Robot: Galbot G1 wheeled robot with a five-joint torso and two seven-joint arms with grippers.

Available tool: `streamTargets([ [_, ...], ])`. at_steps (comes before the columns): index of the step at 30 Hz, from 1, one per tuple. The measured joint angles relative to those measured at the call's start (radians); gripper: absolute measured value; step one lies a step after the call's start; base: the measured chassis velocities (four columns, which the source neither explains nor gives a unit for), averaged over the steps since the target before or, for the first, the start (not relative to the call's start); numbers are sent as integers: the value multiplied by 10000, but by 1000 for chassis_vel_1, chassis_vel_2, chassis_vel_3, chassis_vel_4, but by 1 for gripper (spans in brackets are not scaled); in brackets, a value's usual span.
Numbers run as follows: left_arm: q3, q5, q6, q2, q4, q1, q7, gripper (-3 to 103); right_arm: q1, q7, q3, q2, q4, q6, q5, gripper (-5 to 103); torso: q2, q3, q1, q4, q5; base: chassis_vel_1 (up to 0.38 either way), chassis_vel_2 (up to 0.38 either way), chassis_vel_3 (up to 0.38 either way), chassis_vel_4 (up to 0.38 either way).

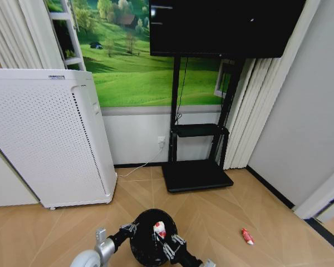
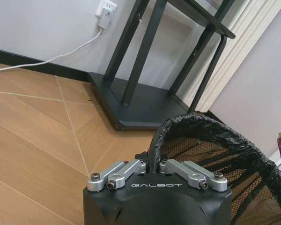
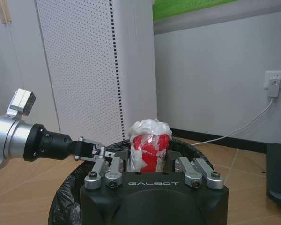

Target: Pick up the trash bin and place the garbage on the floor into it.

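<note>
The trash bin (image 1: 150, 236) is round, with black mesh walls and a crinkled black plastic liner folded over its rim; it is at the bottom of the head view, between the two arms, over the wooden floor (image 1: 222, 217) with its herringbone boards. The left end effector (image 2: 153, 169) is closed on the rim of the bin, its silver metal links pinched together around the liner edge. The right end effector (image 3: 148, 161) is just above the open mouth of the bin and is letting go of the wrapper wad (image 3: 149, 145), a crumpled lump of white film with red print, standing upright between the fingers. In the right wrist view the left arm reaches to the far rim of the bin. The word "GALBOT" is printed in white on the black body of both end effectors. A small red packet (image 1: 247, 236) lies on the floor to the right of the bin, well apart from it. Behind stands a tall white perforated appliance (image 1: 50, 139) and a black TV stand (image 1: 196, 167)
</note>
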Motion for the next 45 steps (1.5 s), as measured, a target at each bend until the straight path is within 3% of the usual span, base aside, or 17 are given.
streamTargets([
  [2, 1, 21, -12, -62, 32, -10, -19, 7, 26, 28, 2, 31, -66, 30, 3, 47, 0, 0, 0, 0, -3, 0, 0, 0, 0],
  [4, 65, 29, -13, -229, 68, -68, -160, 7, 15, 157, 57, 199, -283, 179, -61, 63, -1, 0, 0, -1, -1, 0, 0, 0, 0],
  [6, 79, 27, -13, -274, 70, -91, -189, 7, -27, 197, 75, 228, -294, 209, -62, 63, 0, 0, 0, -2, -2, 0, 0, 0, 0],
  [11, -100, -17, -37, -423, 84, -92, -387, 7, -166, 441, 154, 353, -246, 375, -20, 85, -1, 0, 0, -3, -2, 0, 0, 0, 0],
  [16, -500, -112, -218, -646, 120, 39, -821, 7, -351, 930, 405, 598, -5, 203, 207, 98, -1, 0, 0, 0, 0, 0, 0, 0, 0],
  [27, -1702, -241, -457, -1295, -134, 432, -1153, 7, -1271, 1270, 1271, 724, 198, -120, 224, 100, -1, 0, 0, -3, -1, 0, 0, 0, 0],
  [32, -2753, -223, -506, -1581, -403, 961, -1143, 7, -1330, 1255, 1597, 752, 175, -50, 17, 100, 0, 0, 0, 0, -2, -28, -30, 35, 24],
  [45, -3934, -371, -594, -1790, -808, 1550, -1076, 7, -1120, 1399, 1736, 1066, -773, 190, -243, 100, -1, 0, 0, 0, -4, -183, -192, 185, 195],
])
